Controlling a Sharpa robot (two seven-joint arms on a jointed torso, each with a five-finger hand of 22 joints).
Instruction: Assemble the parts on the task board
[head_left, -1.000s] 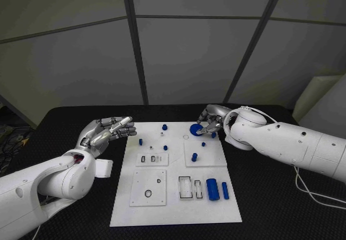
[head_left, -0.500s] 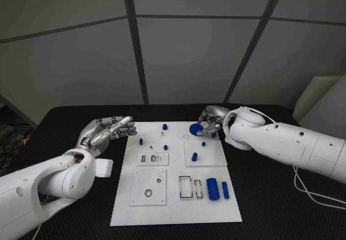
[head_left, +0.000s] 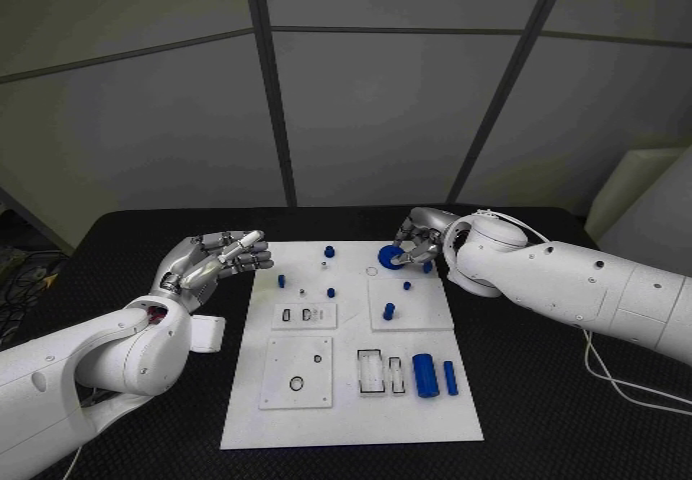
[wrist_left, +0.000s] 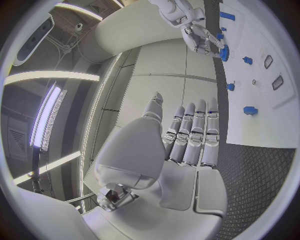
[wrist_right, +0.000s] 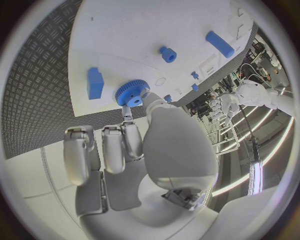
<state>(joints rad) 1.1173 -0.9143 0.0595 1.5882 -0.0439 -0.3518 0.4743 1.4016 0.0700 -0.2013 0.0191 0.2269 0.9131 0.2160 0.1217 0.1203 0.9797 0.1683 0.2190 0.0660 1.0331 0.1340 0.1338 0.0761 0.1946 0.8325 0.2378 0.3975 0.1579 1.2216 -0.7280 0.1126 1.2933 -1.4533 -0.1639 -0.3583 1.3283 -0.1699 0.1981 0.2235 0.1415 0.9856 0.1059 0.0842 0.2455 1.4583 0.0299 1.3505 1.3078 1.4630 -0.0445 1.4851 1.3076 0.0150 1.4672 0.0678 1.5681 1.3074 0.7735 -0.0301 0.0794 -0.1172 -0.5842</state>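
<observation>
Right hand is at the far right corner of the task board, thumb and a finger pinching a blue toothed gear; remaining fingers curled in beside it. In my right wrist view the gear sits at my fingertips, right over the white board surface; can't tell whether it's touching the board or just above it.

Left hand is held up off the desk, just beside the board's far left corner. It grips nothing. Fingers are extended side by side, close together, thumb standing apart, as my left wrist view shows.

On the board: two blue cylinders lie side by side near the near right part, a thick one and a thin one, next to outlined rectangular slots. Several small blue pegs stand upright across the far half. A square plate with a small ring sits on the near left part.
</observation>
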